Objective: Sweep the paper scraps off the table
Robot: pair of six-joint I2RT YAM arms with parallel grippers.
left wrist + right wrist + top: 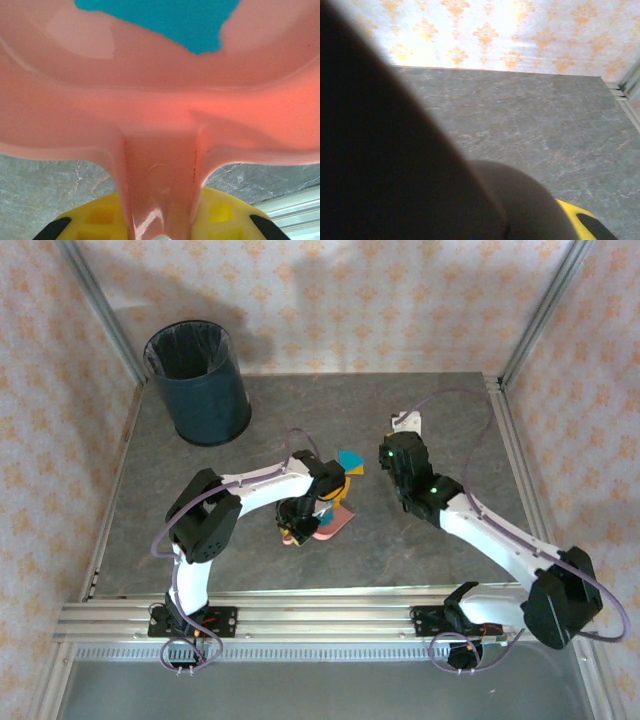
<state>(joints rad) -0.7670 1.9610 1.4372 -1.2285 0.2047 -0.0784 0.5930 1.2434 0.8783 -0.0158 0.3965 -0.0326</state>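
My left gripper (298, 525) is shut on the handle of a pink dustpan (335, 524), held near the middle of the table (300, 410). Teal and orange paper scraps (349, 464) show at the pan's far side. In the left wrist view the pink handle (160, 190) runs between my yellow fingers (220, 215), and a teal scrap (170, 20) lies in the pan's bowl (150, 65). My right gripper (400, 455) stands right of the pan, shut on a dark brush. A dark blurred shape (395, 165) blocks most of the right wrist view beside a yellow finger (572, 217).
A dark blue round bin (197, 380) with a liner stands at the table's far left corner. Aluminium rails (320, 615) run along the near edge, where both arm bases sit. Patterned walls close in the back and sides. Bare grey tabletop (530, 115) stretches beyond the right gripper.
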